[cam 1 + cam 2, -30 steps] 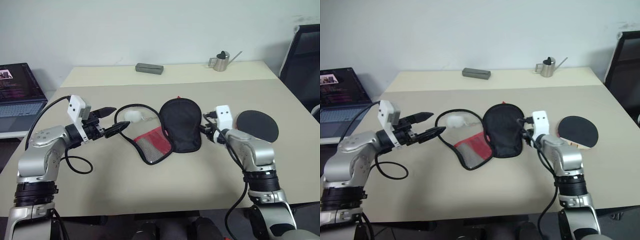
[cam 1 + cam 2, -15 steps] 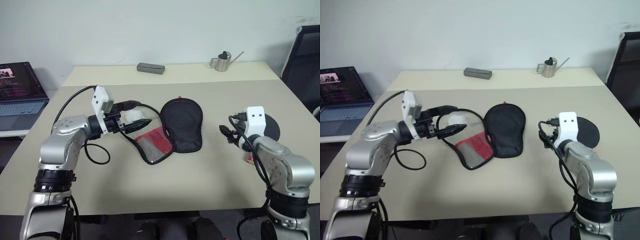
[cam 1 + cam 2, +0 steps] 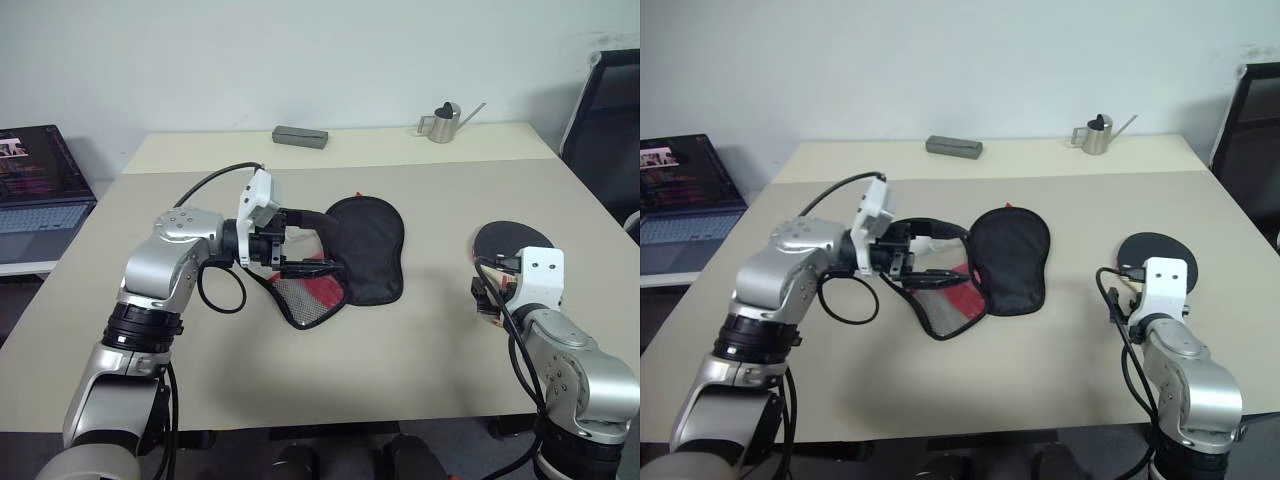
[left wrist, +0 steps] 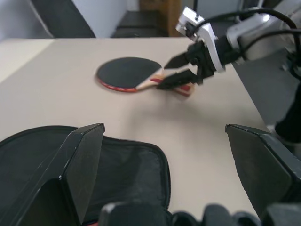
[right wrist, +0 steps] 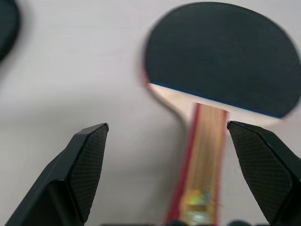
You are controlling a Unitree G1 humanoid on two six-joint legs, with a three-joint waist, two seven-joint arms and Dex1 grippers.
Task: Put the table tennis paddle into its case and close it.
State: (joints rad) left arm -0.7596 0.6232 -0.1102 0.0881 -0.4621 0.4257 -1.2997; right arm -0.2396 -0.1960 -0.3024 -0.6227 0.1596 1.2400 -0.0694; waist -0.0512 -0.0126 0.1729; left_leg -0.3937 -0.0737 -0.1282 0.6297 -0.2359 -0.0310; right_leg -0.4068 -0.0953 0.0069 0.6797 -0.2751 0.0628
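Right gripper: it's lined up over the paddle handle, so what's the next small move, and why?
Probably ease the right gripper down and close on the handle. Its jaws stand open astride it, the paddle lies free on the table, and the case lies open.

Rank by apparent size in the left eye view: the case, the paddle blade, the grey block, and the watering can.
1. case, clearly largest.
2. table tennis paddle blade, partly hidden by the right arm.
3. and 4. grey block and watering can look alike; both sit farthest from the camera, so no ranking.
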